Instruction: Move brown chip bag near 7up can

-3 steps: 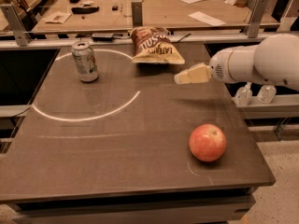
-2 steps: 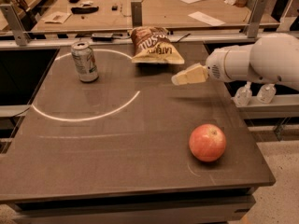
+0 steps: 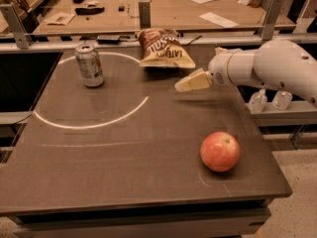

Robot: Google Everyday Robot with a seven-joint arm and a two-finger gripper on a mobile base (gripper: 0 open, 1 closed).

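Note:
The brown chip bag lies at the far edge of the dark table, near the middle, with its white lettering facing the camera. The 7up can stands upright at the far left, about a bag's width to the left of the bag. My gripper comes in from the right on a white arm and hovers just above the table. It is to the right of the bag's lower right corner, a little nearer the camera, and apart from the bag. It holds nothing that I can see.
A red apple sits near the front right of the table. A white arc is marked on the tabletop. A metal rail with posts runs behind the table. Two small bottles stand on a shelf at right.
My gripper and arm have moved a little to the left, closer to the bag. The bag, can and apple have not moved.

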